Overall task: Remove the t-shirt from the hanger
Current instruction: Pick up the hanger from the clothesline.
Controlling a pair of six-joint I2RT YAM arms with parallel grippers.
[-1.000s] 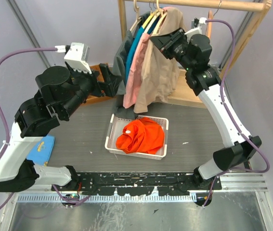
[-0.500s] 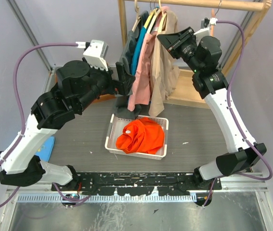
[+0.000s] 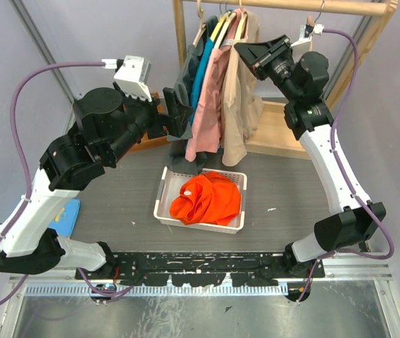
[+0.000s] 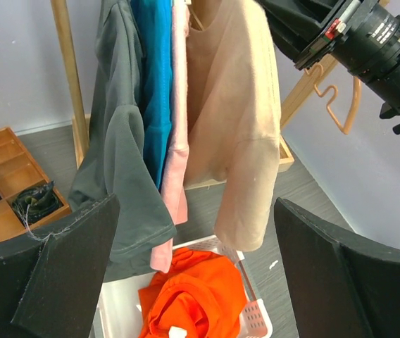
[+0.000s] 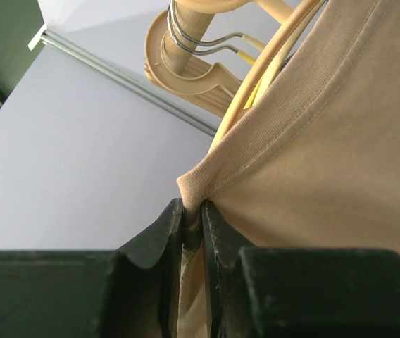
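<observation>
On the light wooden clothes rack (image 3: 179, 42), a dark grey shirt (image 4: 115, 141), a teal shirt (image 4: 156, 91), a pink shirt (image 4: 179, 127) and the beige t-shirt (image 4: 232, 120) hang pressed together with no gaps. The right claw (image 5: 191, 218), pinching the beige collar, blocks the rack's right side. The wide-spread left claw (image 3: 177, 113) crowds its left. In front of the rack's foot, a white slatted basket (image 3: 161, 191) stands partly hidden by the hems.

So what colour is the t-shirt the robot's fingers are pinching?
Beige. The t-shirt shows best in the left wrist view.
</observation>
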